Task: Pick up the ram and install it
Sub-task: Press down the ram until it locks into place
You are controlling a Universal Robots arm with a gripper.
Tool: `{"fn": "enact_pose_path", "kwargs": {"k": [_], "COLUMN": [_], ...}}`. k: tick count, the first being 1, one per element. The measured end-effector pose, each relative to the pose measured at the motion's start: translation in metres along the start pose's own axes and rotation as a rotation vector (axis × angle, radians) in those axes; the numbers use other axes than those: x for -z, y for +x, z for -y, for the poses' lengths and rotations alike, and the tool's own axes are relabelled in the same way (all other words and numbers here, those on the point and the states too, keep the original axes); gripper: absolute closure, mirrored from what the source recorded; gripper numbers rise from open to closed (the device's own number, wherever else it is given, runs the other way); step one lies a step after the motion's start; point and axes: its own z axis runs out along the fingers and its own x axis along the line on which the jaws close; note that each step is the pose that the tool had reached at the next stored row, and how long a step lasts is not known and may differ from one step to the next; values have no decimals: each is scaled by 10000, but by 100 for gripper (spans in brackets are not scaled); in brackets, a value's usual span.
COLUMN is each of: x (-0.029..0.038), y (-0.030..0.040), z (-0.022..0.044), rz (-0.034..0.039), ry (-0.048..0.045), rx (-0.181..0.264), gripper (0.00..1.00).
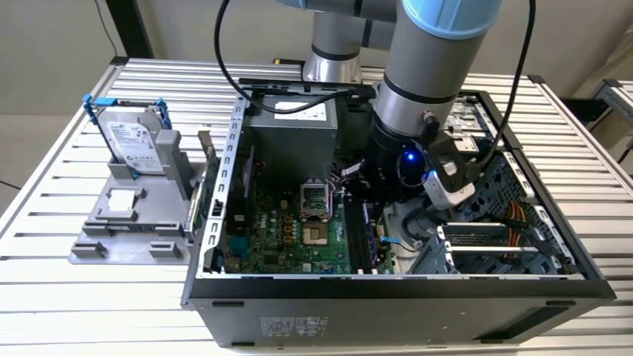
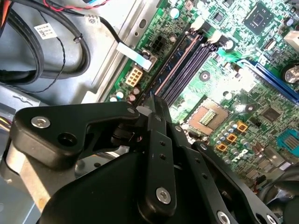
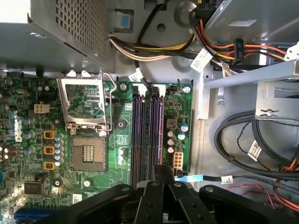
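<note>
The ram [image 2: 175, 58], a thin dark blue stick, stands on edge in the memory slot closest to the edge of the green motherboard [image 1: 287, 237], inside the open computer case [image 1: 396, 285]. In the first wrist view the ram [image 3: 159, 126] is a narrow line beside three bare slots. My gripper [image 2: 152, 100] sits over the ram's middle with its black fingers [image 3: 154, 191] drawn together on the stick. In the exterior view the arm's wrist [image 1: 411, 159] reaches down into the case above those slots.
A bare CPU socket [image 3: 88, 154] lies beside the slots. Bundled cables [image 3: 252, 149] and a drive cage wall [image 3: 261, 74] crowd the other side. The power supply [image 1: 292, 126] fills the case's back. A hard drive [image 1: 133, 141] stands on a grey fixture [image 1: 129, 222] at the exterior view's left.
</note>
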Motion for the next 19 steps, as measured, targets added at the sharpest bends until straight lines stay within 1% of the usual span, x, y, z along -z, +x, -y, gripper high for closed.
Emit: {"fn": "enact_pose_path", "kwargs": {"k": [12,13,14,19], "x": [0,0,0,0], "y": [0,0,0,0], "z": [0,0,0,0], "rz": [18,28,32,38], "ry": [1,2,2,3], "rx": [589,915,1042,1262], "gripper": [100,100,100,100]}}
